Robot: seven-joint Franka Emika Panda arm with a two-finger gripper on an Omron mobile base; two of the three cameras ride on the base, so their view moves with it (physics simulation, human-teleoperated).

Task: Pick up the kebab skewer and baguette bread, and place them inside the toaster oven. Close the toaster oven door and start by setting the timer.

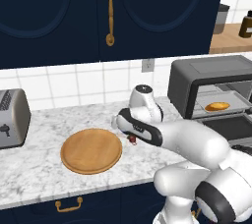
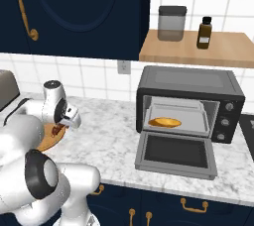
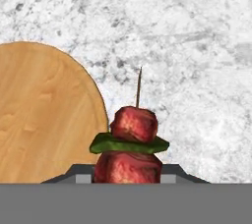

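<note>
Red-brown meat chunks and a green slice on a thin wooden stick, the kebab skewer [image 3: 132, 142], are seen held roughly level in the jaws of the white arm's gripper [image 3: 129, 171], just above the grey-veined marble counter [image 3: 197, 46] and beside the edge of the round wooden plate [image 3: 44, 115]. The jaws appear closed against the nearest chunk, though the fingertips themselves are cut off at the bottom of the hand view. From the left base view, the skewer [image 1: 132, 140] is glimpsed as a small dark red spot under the gripper [image 1: 129, 133], next to the plate [image 1: 91, 150].

The small golden oblong baguette bread [image 2: 164, 122] is already lying on the tray inside the large dark grey toaster oven [image 2: 191, 102], whose drop-down glass-fronted door [image 2: 174, 154] is lowered flat over the counter.

The skewer is judged light and stiff along the stick, but the chunks are likely soft and may slip or turn under pressure; a firm hold across the meat, or on the stick close to it, seems safest. One end of the stick is hidden, so the depth of the hold cannot be made out. A silver slot toaster [image 1: 12, 118] is cut off at the left.
</note>
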